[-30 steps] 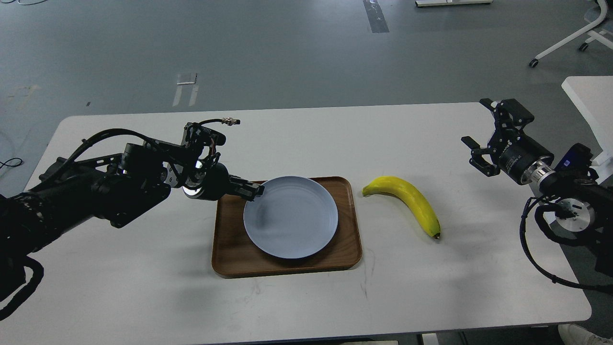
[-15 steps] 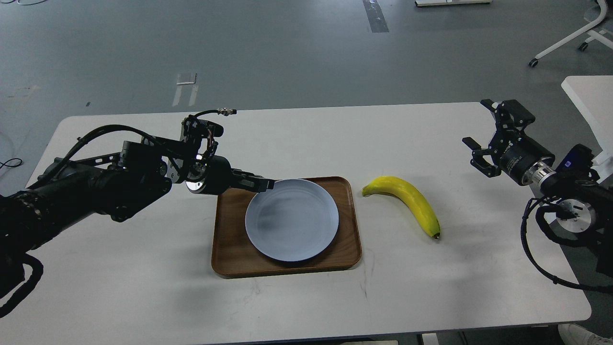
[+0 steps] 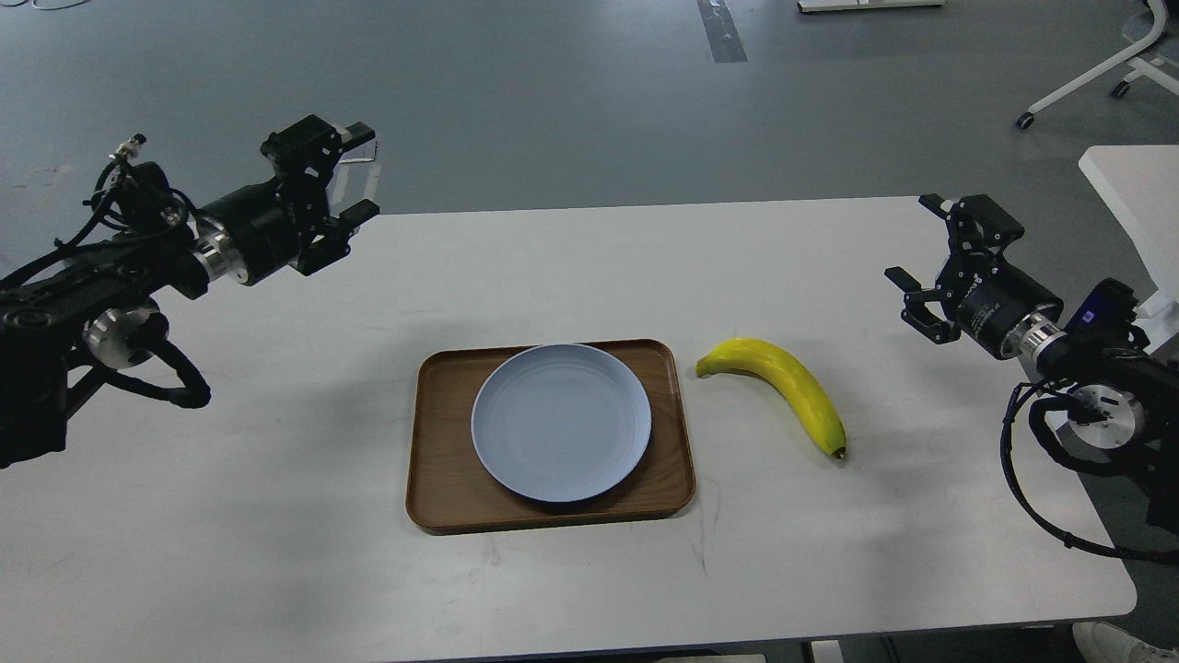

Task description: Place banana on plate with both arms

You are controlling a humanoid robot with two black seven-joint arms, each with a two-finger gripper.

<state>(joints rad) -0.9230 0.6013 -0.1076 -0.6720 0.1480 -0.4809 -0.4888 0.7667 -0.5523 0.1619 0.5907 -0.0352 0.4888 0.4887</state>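
The yellow banana [image 3: 783,391] lies on the white table just right of the wooden tray, stem end toward the tray, dark tip toward me. The pale blue-grey plate [image 3: 561,422] rests flat in the brown tray [image 3: 442,442] at the table's middle. My left gripper [image 3: 355,175] is open and empty, raised over the table's far left edge, far from the plate. My right gripper [image 3: 921,244] is open and empty at the table's right side, up and right of the banana.
The white table [image 3: 276,516] carries only the tray, plate and banana. A second white table [image 3: 1133,184] stands at the far right. Chair legs on castors [image 3: 1087,83] stand on the grey floor behind.
My left gripper has let go of the plate's rim and pulled back up and to the far left. The plate settled flat in the tray. The right arm barely moved.
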